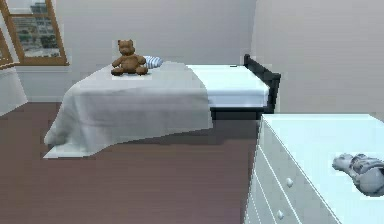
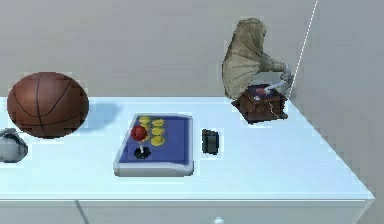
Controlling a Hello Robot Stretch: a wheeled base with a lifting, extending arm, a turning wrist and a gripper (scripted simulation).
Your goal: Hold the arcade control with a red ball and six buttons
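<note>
The arcade control (image 2: 155, 145) lies flat on the white dresser top (image 2: 270, 160) in the arm side view, a little left of the middle. It is a blue-grey slab with a red ball (image 2: 139, 132) on a short stick and yellow buttons (image 2: 156, 127) beside it. A small black box (image 2: 211, 141) lies just right of it.
A brown basketball (image 2: 48, 103) and a grey lump (image 2: 10, 146) sit at the dresser's left; a horn gramophone (image 2: 255, 75) stands at its back right. In the forward view a bed (image 1: 150, 100) with a teddy bear (image 1: 127, 58) stands ahead across open brown floor; the white dresser (image 1: 300, 160) fills the lower right.
</note>
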